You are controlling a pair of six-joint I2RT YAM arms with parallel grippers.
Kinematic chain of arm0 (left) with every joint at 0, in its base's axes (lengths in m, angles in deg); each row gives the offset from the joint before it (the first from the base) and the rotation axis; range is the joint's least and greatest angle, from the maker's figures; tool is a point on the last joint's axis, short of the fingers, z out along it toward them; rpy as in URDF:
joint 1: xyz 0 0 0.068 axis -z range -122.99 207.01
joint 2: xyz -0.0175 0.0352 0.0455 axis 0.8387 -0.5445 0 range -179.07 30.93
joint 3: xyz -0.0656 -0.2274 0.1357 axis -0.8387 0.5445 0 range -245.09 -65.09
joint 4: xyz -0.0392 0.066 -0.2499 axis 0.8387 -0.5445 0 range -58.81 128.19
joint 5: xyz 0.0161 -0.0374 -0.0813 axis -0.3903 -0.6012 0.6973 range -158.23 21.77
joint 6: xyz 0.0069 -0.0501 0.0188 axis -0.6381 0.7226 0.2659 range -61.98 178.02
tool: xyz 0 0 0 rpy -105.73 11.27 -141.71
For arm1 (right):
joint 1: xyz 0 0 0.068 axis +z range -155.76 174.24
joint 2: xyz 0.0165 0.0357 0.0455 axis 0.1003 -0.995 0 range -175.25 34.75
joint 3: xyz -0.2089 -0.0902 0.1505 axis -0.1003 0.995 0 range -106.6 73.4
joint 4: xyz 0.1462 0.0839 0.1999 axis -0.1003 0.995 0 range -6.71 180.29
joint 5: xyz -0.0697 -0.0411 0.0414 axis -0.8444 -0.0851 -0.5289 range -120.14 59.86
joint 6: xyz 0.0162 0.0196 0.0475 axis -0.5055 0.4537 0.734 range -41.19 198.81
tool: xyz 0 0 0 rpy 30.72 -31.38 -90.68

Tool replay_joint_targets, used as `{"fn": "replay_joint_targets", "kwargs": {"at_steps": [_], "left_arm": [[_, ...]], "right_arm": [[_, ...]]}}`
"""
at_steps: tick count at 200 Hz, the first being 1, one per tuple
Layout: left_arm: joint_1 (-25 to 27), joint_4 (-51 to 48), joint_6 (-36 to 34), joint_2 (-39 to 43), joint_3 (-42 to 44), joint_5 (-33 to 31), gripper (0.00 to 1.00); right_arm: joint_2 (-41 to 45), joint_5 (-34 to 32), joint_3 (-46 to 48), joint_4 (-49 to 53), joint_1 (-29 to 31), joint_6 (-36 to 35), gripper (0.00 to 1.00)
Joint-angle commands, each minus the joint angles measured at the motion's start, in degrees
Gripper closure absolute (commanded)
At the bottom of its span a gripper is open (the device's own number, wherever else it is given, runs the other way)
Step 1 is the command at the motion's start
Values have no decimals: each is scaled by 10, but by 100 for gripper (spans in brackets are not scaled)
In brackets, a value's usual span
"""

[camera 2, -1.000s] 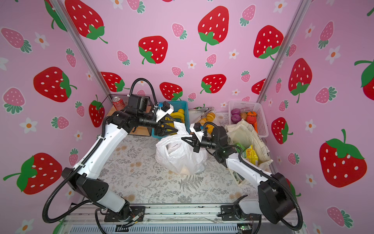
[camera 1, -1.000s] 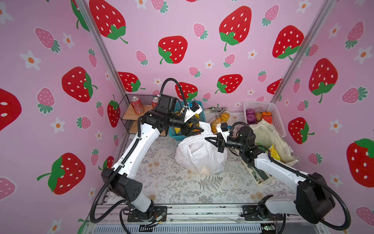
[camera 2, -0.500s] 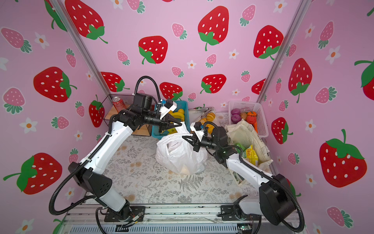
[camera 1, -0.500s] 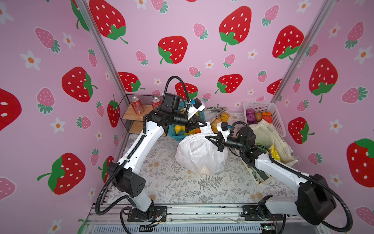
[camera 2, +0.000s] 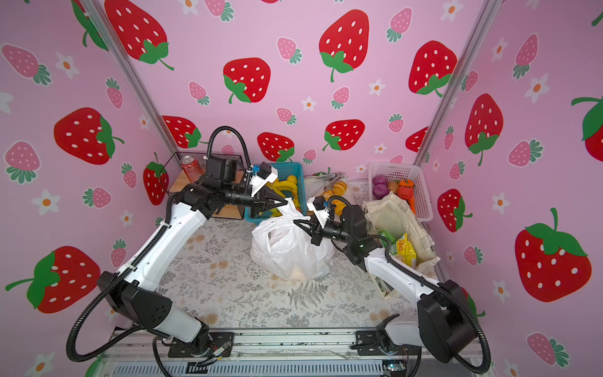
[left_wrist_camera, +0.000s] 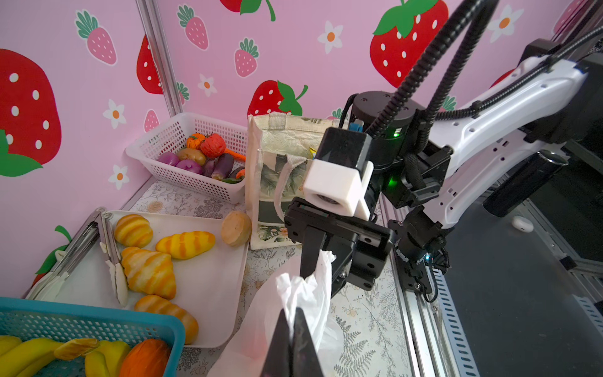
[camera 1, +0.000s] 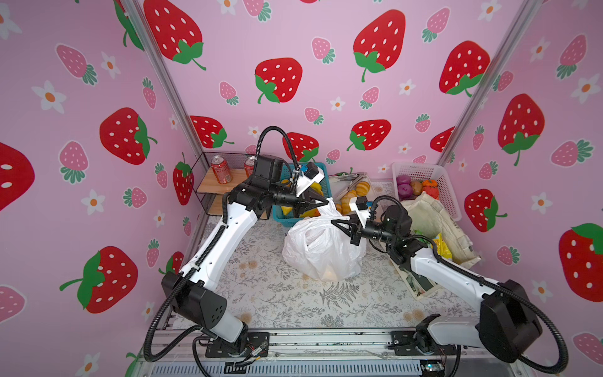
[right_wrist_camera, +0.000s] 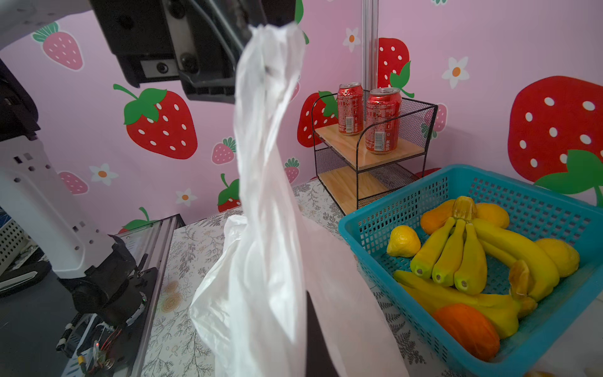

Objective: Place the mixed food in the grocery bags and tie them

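Observation:
The white plastic grocery bag stands bulging on the floral mat, something orange faintly showing through its base. My left gripper is shut on one twisted handle, held up behind the bag. My right gripper is shut on the other handle; in the right wrist view plastic drapes over its fingers. The canvas tote stands at the right, with yellow and green snack packets in its mouth.
A blue basket of bananas sits just behind the bag. A white tray holds bread rolls and tongs. A white basket of vegetables is back right. Soda cans stand on a wire shelf back left.
My left gripper has closed on the bag handle and hardly moved. The right gripper has kept its hold and place.

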Motion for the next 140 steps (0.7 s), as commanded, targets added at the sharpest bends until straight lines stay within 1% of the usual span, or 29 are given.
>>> {"fn": "replay_joint_targets", "kwargs": {"at_steps": [1, 33, 63, 93, 127, 140], "left_arm": [[-3, -17, -54, 32, 18, -30, 100], [1, -14, -114, 85, 94, -85, 100], [22, 0, -165, 127, 184, -133, 100], [37, 19, -193, 138, 253, -183, 100], [54, 39, -209, 114, 268, -214, 100], [61, 41, -219, 99, 264, -232, 98]], "right_arm": [[-5, -24, 0, 2, -5, 40, 97], [-22, -51, -15, 13, -11, 123, 97], [-37, -37, -16, -18, -11, 179, 98], [-40, -29, -15, -35, -10, 178, 97], [-49, -3, -4, -77, -9, 177, 97], [-51, 6, 1, -92, -9, 176, 97]]}}
